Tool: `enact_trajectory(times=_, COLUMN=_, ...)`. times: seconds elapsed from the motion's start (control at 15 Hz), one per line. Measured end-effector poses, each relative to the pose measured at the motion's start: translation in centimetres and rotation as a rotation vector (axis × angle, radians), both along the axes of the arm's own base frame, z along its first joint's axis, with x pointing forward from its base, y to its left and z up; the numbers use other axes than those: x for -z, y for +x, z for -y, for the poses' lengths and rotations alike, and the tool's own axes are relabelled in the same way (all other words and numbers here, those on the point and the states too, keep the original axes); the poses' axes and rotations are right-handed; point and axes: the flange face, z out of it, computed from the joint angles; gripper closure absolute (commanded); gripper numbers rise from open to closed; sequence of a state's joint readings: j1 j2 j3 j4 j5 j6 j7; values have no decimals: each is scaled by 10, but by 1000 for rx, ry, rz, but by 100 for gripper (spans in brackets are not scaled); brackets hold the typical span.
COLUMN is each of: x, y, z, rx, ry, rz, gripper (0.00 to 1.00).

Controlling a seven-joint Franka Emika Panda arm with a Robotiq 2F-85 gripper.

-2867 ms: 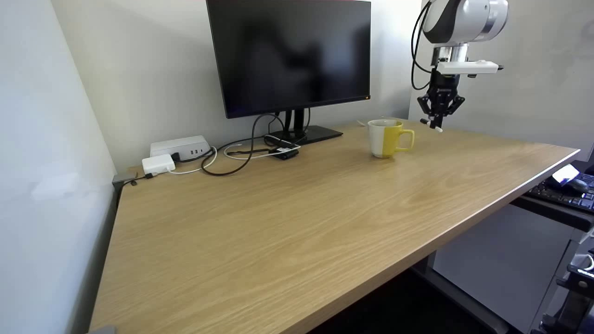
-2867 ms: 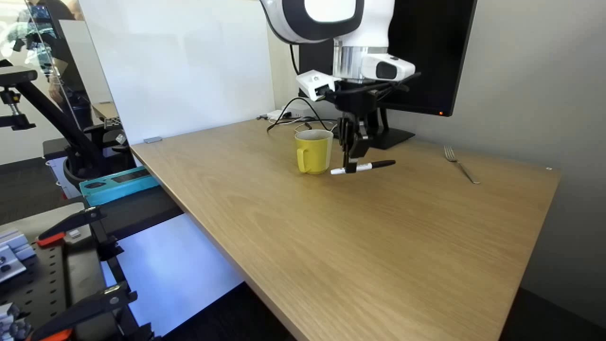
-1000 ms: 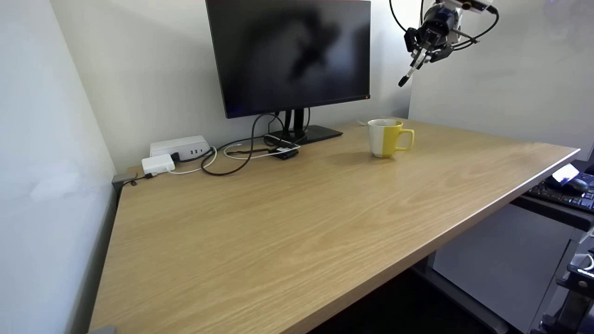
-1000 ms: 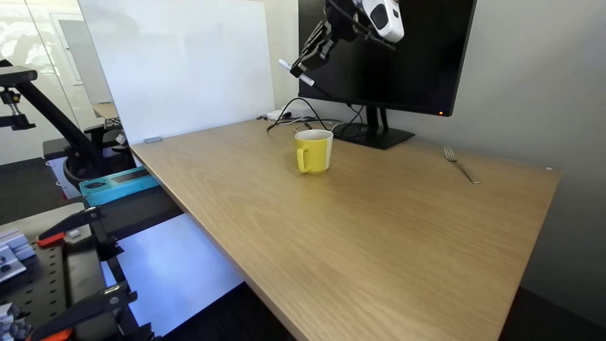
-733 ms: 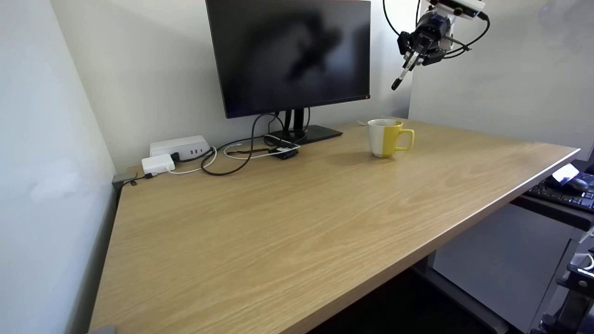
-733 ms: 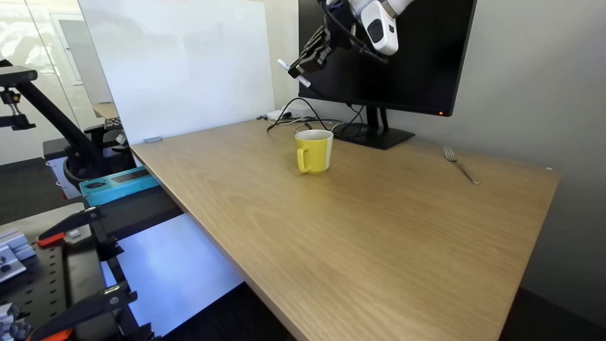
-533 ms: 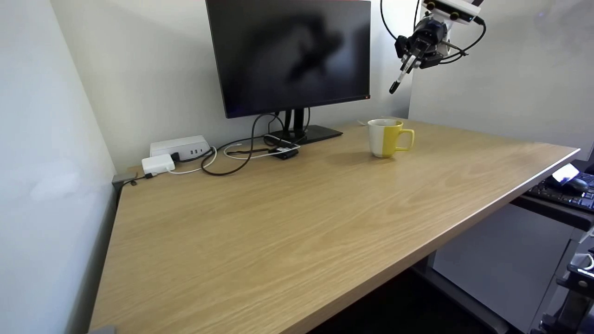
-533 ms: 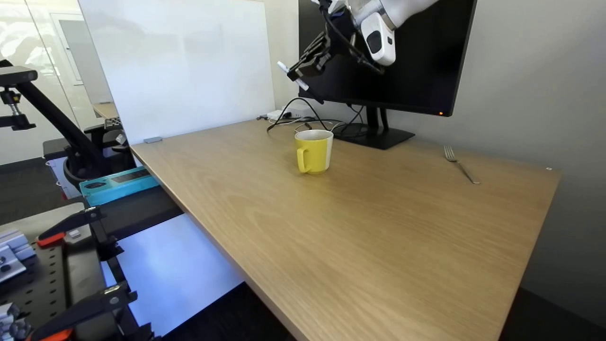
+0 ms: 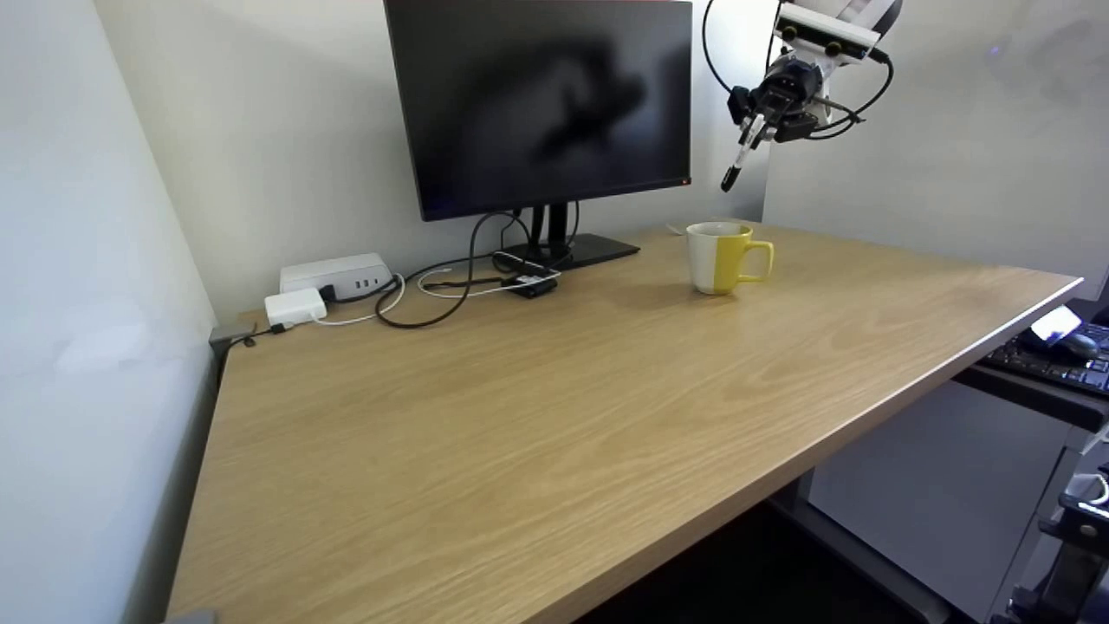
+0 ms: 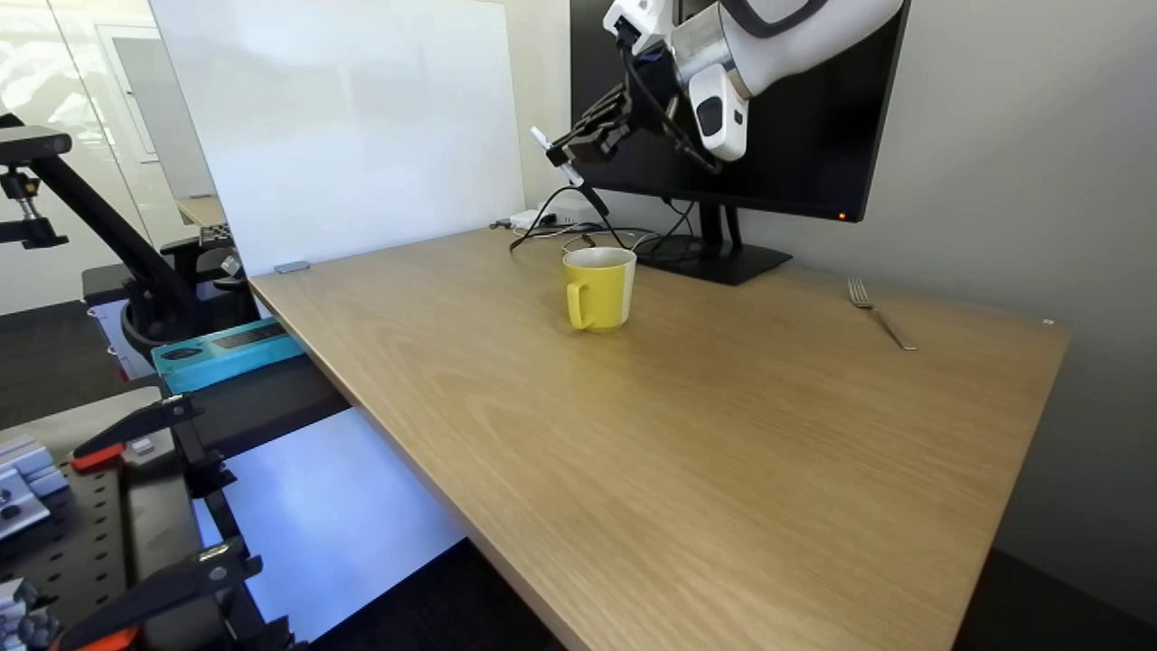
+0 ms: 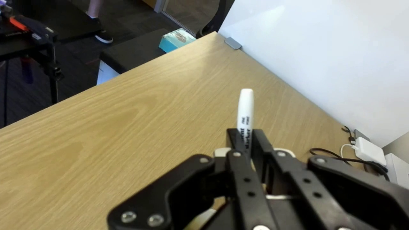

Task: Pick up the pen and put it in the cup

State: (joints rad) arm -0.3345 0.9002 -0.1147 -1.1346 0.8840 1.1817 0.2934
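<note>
The pen point(image 11: 245, 110), white-barrelled with a black cap, is held in the air, well apart from the desk point(image 10: 723, 434). It sits at a slant: cap end low, plain white end high. The fingers point(image 11: 261, 140) of the gripper point(image 11: 245, 137) are drawn narrow against the barrel, one on each side, with the pen between them. Below stands the yellow-and-white mug point(image 10: 597, 294), upright on the desk. In both exterior views the cap end shows above the mug's mouth; pen and mug do not touch.

Step in hand, as I judge it from where I stand: alignment over the mug, with the pick complete and the insertion not yet done. Next move: lower the pen cap first, steepening its tilt so that the cap clears the rim. Part the fingers only once the cap is inside. At this slant the cap could catch the rim or push the mug; correct before descent.

Farther out stands a monitor point(image 9: 554, 104), with loose cables point(image 9: 419, 326) near its base. A fork point(image 10: 884, 323) lies on the desk, well apart from the mug. A white panel point(image 10: 352, 127) borders one edge.
</note>
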Motion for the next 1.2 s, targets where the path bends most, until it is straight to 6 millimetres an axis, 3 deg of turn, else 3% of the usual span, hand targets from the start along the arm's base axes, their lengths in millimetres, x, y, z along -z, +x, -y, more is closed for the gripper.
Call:
enact_trajectory(times=0.47, x=38, y=3, z=-6, rx=5, ry=24, rz=-95, gripper=97)
enact_trajectory(times=1.2, x=76, y=6, z=-8, rx=4, ry=37, rz=-162, gripper=97)
